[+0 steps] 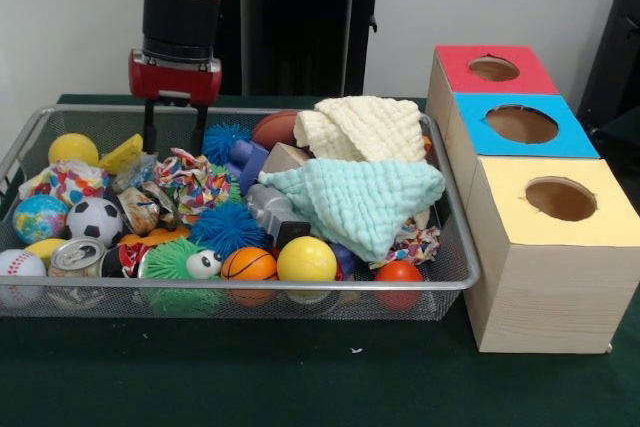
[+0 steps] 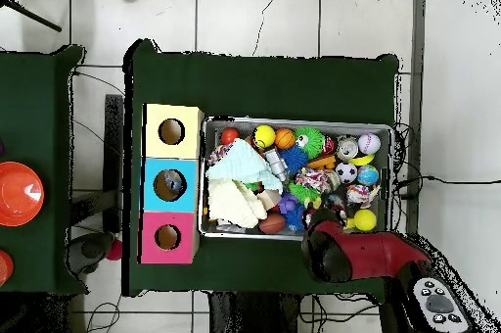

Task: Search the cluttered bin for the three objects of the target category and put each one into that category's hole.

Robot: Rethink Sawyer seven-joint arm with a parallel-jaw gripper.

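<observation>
- Progress: judged about a third done. The wire mesh bin [image 1: 455,247] is full; an object can be seen inside the blue hole, none inside the other two from these views, though their depths are dark
- Box [image 1: 545,277] with the three holes stands just beside the bin on the green tabletop [image 1: 300,377]: red hole [image 1: 494,68], blue hole [image 1: 522,124], yellow hole [image 1: 561,198]
- Target category not stated and not readable from the frames. Balls are the largest group: soccer ball [image 1: 95,221], baseball [image 1: 20,265], basketball [image 1: 248,264], yellow ball [image 1: 306,259], globe ball [image 1: 40,217]
- Also in the bin: spiky blue toy [image 1: 228,227], soda can [image 1: 77,257], mint cloth [image 1: 355,202] and cream cloth [image 1: 365,127]; the cloths cover the bin's box-side half and may hide more
- Gripper [image 1: 174,127]: fingers apart, nothing between them, at the bin's far rim
- Nearest things to the gripper: a second yellow ball [image 1: 73,149] to one side, a second spiky blue toy [image 1: 225,140] to the other; soccer ball lower, toward the camera
- Left to do, by my reading: two picks and drops
</observation>
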